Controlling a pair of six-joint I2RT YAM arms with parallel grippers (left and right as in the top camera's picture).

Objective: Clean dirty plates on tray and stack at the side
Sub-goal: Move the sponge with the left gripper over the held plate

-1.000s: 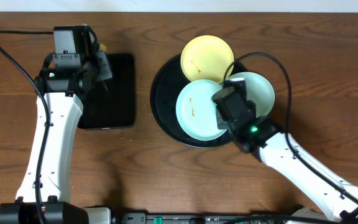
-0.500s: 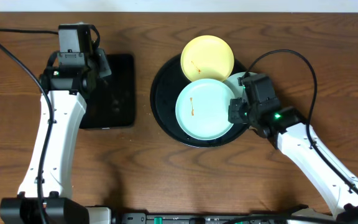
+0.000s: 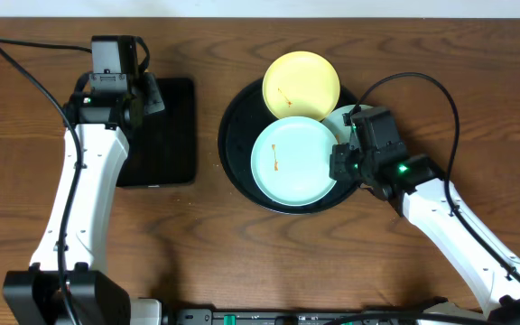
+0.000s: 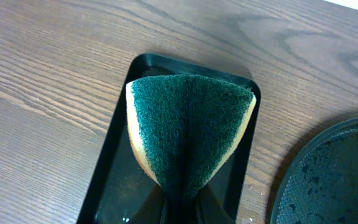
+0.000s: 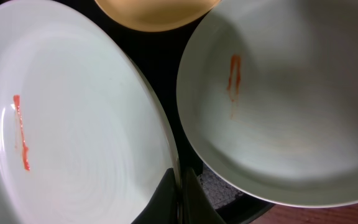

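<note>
Overhead: the right pincer (image 3: pixel 336 168) is clenched on the right rim of a teal plate (image 3: pixel 292 162). That plate lies in the round tray (image 3: pixel 235 171) and spreads out to the pincer's left. The yellow plate (image 3: pixel 301 83) sits beyond the pincer, over the tray's far rim. A second teal plate (image 3: pixel 344 117) shows only as a sliver just beside the pincer, mostly under the arm. The left pincer (image 3: pixel 148 93) hangs over the rectangular tray (image 3: pixel 165 153) on the wooden surface (image 3: pixel 206 235), well apart from the plates.

Left wrist: the left pincer (image 4: pixel 180 202) is clenched on a sponge (image 4: pixel 188 124). The sponge is folded, green face outward with yellow at the edges, and fans out ahead over the rectangular tray (image 4: pixel 107 180). The round tray (image 4: pixel 319 180), beaded with droplets, lies to the pincer's right.

Right wrist: the right pincer (image 5: pixel 182 186) grips the rim of the teal plate (image 5: pixel 79 124), which bears a smear (image 5: pixel 20 134) on its left side. The second teal plate (image 5: pixel 284 106), ahead to the right, has its own smear (image 5: pixel 234 74). The yellow plate (image 5: pixel 154 12) is straight ahead, with the black round tray (image 5: pixel 166 56) showing between the plates.
</note>
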